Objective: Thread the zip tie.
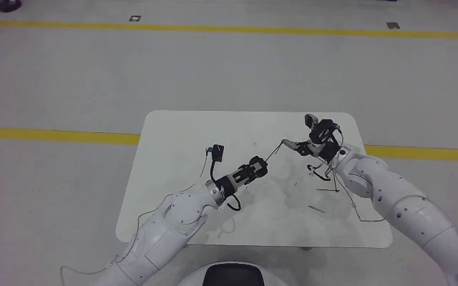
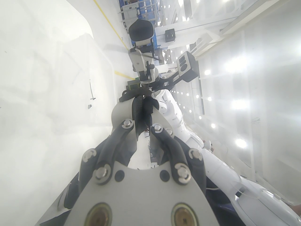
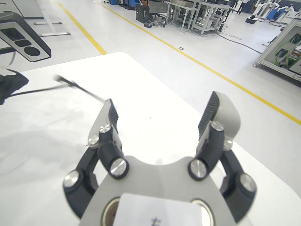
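My left gripper [image 1: 259,167] is shut on a thin black zip tie [image 1: 274,151] above the middle of the white table [image 1: 179,143]. In the left wrist view the fingers [image 2: 131,111] pinch the black strap [image 2: 141,99], with the right gripper [image 2: 141,57] just beyond it. My right gripper [image 1: 292,146] stands open at the tie's far end. In the right wrist view the zip tie [image 3: 77,86] runs from the left gripper [image 3: 9,85] toward one of the right fingers [image 3: 110,114]. Nothing lies between the right gripper's [image 3: 160,114] pads.
Several loose black zip ties [image 1: 323,174] lie on the table under the right arm, and another [image 1: 316,209] lies nearer the front edge. One spare tie [image 2: 90,90] lies on the table in the left wrist view. Yellow floor lines [image 1: 71,134] run past the table.
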Controlling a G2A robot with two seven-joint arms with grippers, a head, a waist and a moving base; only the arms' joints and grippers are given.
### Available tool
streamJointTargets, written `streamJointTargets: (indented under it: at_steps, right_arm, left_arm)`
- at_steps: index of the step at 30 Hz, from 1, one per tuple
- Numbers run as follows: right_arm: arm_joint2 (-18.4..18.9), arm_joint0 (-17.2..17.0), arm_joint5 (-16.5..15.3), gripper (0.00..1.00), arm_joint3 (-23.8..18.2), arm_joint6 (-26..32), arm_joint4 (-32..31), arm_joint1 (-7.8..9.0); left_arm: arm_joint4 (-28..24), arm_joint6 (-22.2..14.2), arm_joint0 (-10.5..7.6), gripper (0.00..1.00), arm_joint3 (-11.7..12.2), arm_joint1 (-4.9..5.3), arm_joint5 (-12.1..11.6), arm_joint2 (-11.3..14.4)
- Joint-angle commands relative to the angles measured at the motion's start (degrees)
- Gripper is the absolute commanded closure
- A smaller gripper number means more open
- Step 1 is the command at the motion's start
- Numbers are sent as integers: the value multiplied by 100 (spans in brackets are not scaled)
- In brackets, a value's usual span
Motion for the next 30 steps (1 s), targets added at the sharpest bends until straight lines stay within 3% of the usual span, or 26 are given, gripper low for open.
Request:
streamJointTargets:
  at_steps: [1, 12, 20, 30]
  right_arm:
    - [-22, 33, 0, 0, 37, 29, 65, -7]
    - [-109, 66, 0, 0, 258, -536, 336, 90]
    - [-113, -31, 0, 0, 273, -1147, 456, 348]
    - [-83, -102, 0, 0, 96, -1342, 465, 661]
  left_arm:
    - [0, 0, 0, 100, 0, 0, 0, 0]
    - [0, 0, 0, 100, 0, 0, 0, 0]
    - [0, 0, 0, 100, 0, 0, 0, 0]
    - [0, 0, 0, 100, 0, 0, 0, 0]
